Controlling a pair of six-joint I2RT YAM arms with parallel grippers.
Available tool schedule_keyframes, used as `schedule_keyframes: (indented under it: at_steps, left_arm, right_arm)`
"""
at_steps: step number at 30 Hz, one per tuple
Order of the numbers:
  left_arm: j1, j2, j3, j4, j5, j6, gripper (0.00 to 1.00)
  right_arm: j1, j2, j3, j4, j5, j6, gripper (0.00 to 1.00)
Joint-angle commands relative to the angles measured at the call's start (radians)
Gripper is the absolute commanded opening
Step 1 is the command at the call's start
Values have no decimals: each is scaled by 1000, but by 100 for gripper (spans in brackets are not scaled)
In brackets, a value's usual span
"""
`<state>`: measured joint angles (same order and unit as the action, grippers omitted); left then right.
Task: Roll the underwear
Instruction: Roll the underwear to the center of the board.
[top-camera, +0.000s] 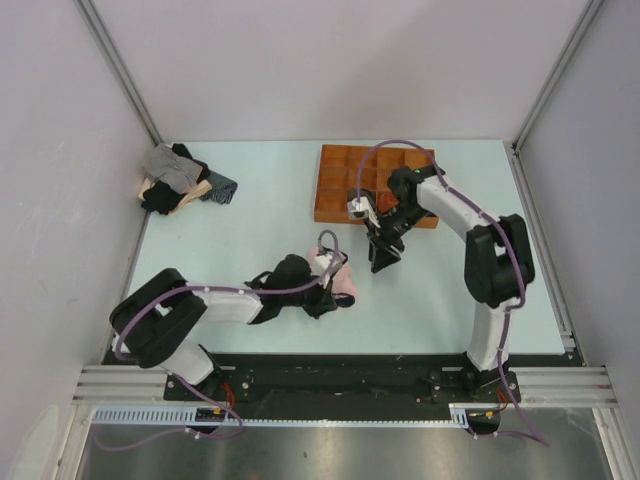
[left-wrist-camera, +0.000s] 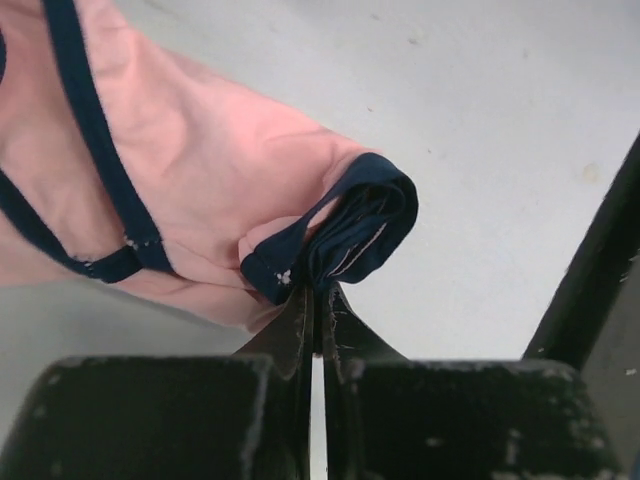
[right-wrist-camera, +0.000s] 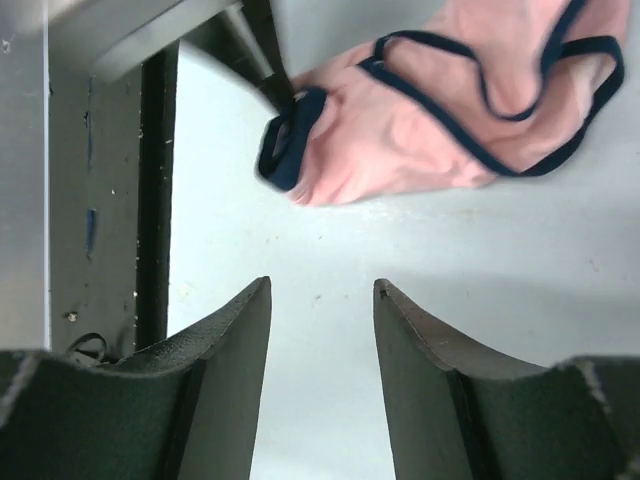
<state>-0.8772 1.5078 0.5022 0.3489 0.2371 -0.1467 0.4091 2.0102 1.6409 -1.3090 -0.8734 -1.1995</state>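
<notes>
The underwear (top-camera: 343, 281) is small light-pink briefs with navy edging, lying bunched on the pale table at centre. My left gripper (top-camera: 330, 292) is shut on a fold of its navy edge; the left wrist view shows the fingertips pinching the navy band (left-wrist-camera: 350, 235), with the pink cloth (left-wrist-camera: 200, 170) spreading up and left. My right gripper (top-camera: 381, 262) hovers just right of the briefs, open and empty. In the right wrist view its gripper (right-wrist-camera: 322, 290) has the jaws apart over bare table, and the underwear (right-wrist-camera: 420, 130) lies beyond them.
An orange compartment tray (top-camera: 340, 170) sits at the back centre, under the right arm. A pile of grey, black and tan garments (top-camera: 178, 180) lies at the back left. Walls enclose the table on three sides.
</notes>
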Motion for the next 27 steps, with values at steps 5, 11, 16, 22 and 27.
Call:
schedule_keyframes:
  at_steps: [5,11,16,22,27]
  left_arm:
    - [219,235,100,15,490,-322,0]
    - [260,347,136,-13,542,-372,0]
    - [285,374,139,4,561,-404,1]
    - [307,397,142,50,587,-438,2]
    - [326,356,101,159,587,-514,12]
  right_arm:
    - [162,-370,-453,290,43,-253,50]
    - [333,-511,-660,697,269,-150,57]
    - [392,-467,-702,870,378,-143,57]
    - [408,-386,-722,948,465,-146,56]
    - [415,-326,-733,949,496,-153,47]
